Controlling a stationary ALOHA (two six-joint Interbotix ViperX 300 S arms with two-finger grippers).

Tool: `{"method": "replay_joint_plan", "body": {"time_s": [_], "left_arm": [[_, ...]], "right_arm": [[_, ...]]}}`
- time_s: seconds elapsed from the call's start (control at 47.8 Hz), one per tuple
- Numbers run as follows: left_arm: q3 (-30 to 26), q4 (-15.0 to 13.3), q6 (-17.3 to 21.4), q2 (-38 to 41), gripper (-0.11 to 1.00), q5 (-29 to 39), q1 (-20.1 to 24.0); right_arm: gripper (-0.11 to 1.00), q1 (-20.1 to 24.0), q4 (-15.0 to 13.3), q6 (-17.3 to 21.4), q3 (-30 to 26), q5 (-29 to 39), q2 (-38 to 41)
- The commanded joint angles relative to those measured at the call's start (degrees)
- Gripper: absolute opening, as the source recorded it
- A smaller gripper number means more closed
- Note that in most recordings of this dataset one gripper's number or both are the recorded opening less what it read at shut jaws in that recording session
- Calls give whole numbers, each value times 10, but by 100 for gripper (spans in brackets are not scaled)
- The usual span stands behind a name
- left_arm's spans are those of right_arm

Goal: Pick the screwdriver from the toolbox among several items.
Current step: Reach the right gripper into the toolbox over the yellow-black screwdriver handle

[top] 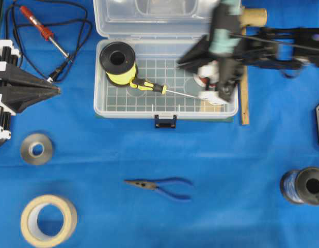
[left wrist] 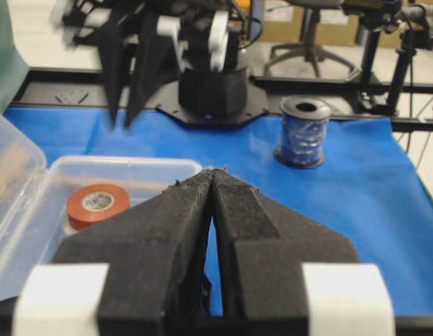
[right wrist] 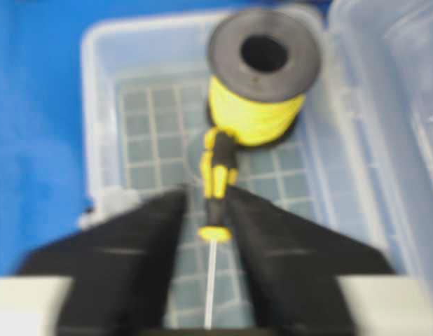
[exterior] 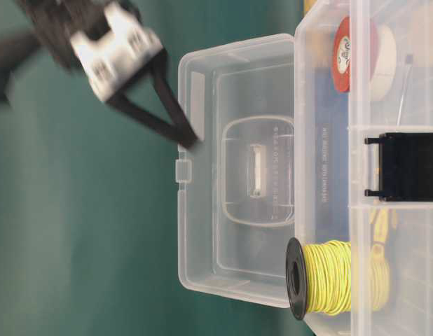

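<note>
Screwdriver (top: pixel 148 86) in toolbox (top: pixel 100 98) (blue cloth (top: pixel 149 150)); right fingers (right wrist: pixel 167 231) spread, left fingers (left wrist: pixel 181 210) clenched.

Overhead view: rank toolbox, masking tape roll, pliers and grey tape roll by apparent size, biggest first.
1. toolbox
2. pliers is longest of the rest, though thin
3. masking tape roll, wider overall, so 2 and 3 are a close call
4. grey tape roll

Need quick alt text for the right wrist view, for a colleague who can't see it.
The open right gripper straddles the yellow-and-black screwdriver lying on the grid floor of the clear toolbox. Its handle points at a black spool of yellow wire beyond.
</note>
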Motion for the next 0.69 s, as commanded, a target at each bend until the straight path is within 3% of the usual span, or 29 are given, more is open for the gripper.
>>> {"method": "replay_joint_plan", "body": {"time_s": [0.0, 0.084, 0.126, 0.398, 0.67], "left_arm": [[-5, -1, -1, 4, 0, -4, 1], [-5, -2, -2, 5, 0, -3, 1], [-5, -3, -3, 5, 0, -3, 2], [-4, -3, -3, 6, 0, -4, 1], [-2, -3, -3, 6, 0, -3, 1]], "right_arm": [[56, -10, -1, 4, -62, 38, 53], [81, -15, -1, 4, -98, 63, 103], [86, -17, -1, 4, -112, 71, 127], [80, -18, 0, 5, -179, 97, 256], [80, -18, 2, 15, -193, 105, 312]]}}
